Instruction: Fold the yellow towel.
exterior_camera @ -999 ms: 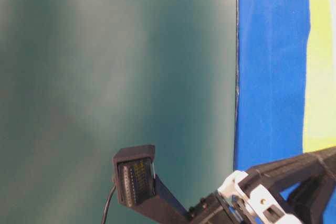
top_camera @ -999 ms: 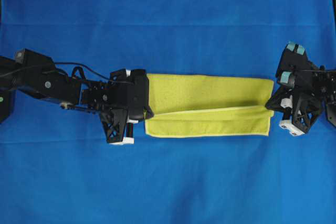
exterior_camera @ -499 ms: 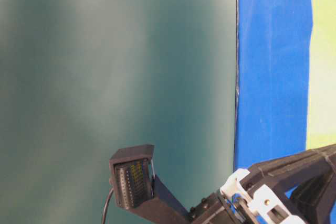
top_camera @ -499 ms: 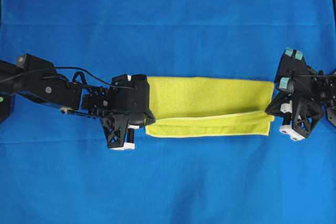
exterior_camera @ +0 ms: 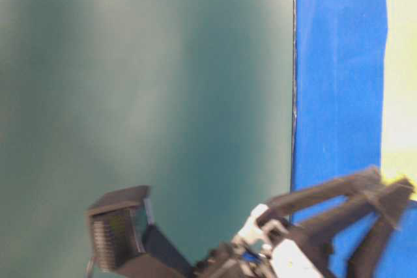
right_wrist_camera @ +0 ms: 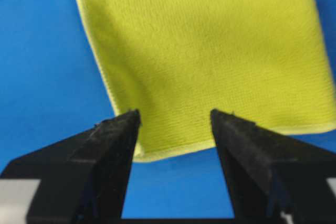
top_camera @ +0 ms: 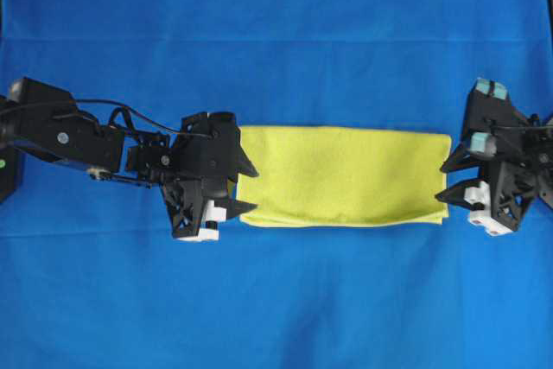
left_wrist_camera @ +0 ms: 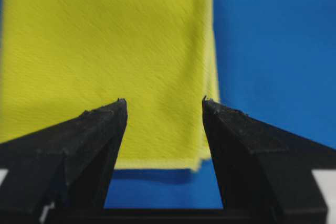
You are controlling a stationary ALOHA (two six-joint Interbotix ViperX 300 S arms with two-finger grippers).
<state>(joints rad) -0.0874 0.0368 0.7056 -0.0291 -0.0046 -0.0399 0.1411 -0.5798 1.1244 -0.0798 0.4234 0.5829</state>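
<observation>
Item: yellow towel (top_camera: 344,175), one. It lies flat on the blue cloth (top_camera: 276,32) covering my bench, folded into a long band, with its layered hem edges along the near side.

Item: left gripper (top_camera: 244,186), at the towel's left end. Its fingers (left_wrist_camera: 100,129) are spread and hold nothing; the towel's short edge lies just behind the tips.

Item: right gripper (top_camera: 446,181), at the towel's right end. Its fingers (right_wrist_camera: 113,135) are likewise spread wide and empty.

Risks, my estimate: either tip snags the fuzzy pile as I withdraw and drags the top layer askew. A later pinch may catch only one layer, or the blue cloth beneath, and spoil the fold.
</observation>
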